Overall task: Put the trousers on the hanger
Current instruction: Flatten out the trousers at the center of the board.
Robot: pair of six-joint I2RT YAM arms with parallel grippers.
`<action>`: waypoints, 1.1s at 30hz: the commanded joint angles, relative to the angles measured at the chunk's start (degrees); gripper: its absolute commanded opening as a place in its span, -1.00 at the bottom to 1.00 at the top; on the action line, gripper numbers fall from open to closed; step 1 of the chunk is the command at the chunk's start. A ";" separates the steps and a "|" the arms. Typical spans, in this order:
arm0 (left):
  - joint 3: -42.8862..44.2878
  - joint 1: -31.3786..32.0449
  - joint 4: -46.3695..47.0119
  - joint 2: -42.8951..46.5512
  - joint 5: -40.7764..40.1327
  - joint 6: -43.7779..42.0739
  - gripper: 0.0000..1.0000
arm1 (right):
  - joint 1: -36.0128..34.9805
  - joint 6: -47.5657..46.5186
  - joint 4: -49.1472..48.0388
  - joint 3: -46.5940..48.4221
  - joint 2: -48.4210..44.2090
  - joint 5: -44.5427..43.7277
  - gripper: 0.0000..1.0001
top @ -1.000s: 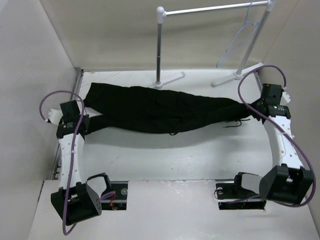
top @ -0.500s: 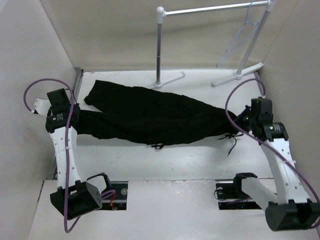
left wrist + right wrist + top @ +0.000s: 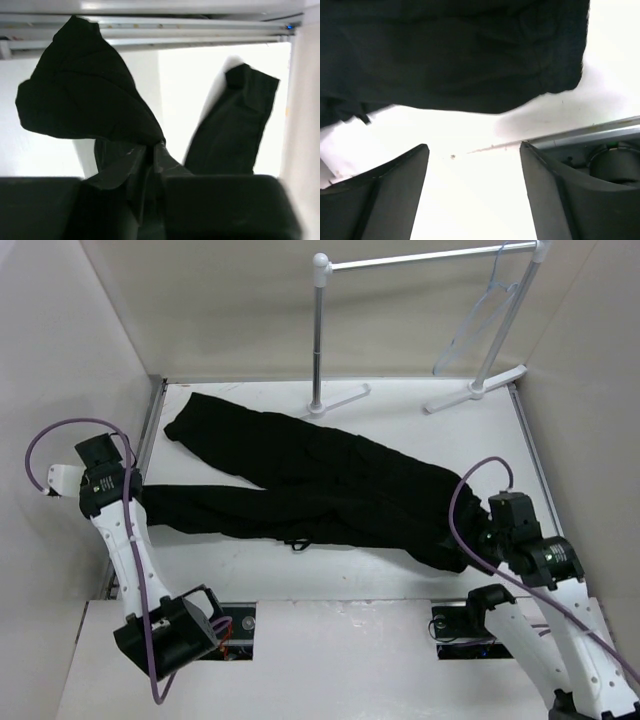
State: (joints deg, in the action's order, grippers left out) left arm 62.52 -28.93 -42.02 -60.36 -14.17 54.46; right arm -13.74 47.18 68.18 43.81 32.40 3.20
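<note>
Nearer trousers (image 3: 320,490), right hand (image 3: 472,147) newly open

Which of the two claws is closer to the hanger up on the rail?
Right. The hanger hangs at the right end of the rack, at the back. The right claw is on that side near the front; the left claw is across at the left edge.

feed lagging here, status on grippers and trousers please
Left gripper pinching large black fabric trousers, flat on table. Right gripper open, empty. Thin pale triangular hanger on white tube rack. Nothing blocking.
</note>
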 commanded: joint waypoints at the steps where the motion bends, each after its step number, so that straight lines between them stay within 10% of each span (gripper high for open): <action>1: 2.52 -1.17 0.36 -1.51 -2.08 -1.63 -0.58 | 3.04 -3.49 -2.77 6.45 3.18 -6.27 0.61; 7: 5.06 5.13 1.33 -4.15 -4.81 -4.79 -0.04 | 11.66 -2.44 -21.21 2.60 13.54 -10.58 0.44; 11: 6.56 17.07 2.03 -5.56 -6.30 -6.82 -0.02 | 19.74 -2.80 -31.26 3.02 23.21 -11.90 0.01; 18: 2.17 36.16 7.39 -7.58 -5.52 -5.68 -0.01 | 24.15 -0.34 -40.31 7.59 43.33 -14.63 0.10; 26: -5.20 42.77 13.19 -7.94 -0.77 -4.10 -0.01 | 22.05 2.92 -43.30 10.95 59.61 -16.83 0.06; 33: -10.48 43.73 15.39 -5.65 1.61 -3.74 -0.04 | 21.95 3.01 -46.65 15.59 63.05 -16.73 -0.94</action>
State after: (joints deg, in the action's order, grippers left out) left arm 53.19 14.04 -29.19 -68.62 -13.56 50.11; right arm 8.43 49.71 25.56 55.68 95.02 -12.23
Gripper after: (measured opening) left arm 0.480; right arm 0.065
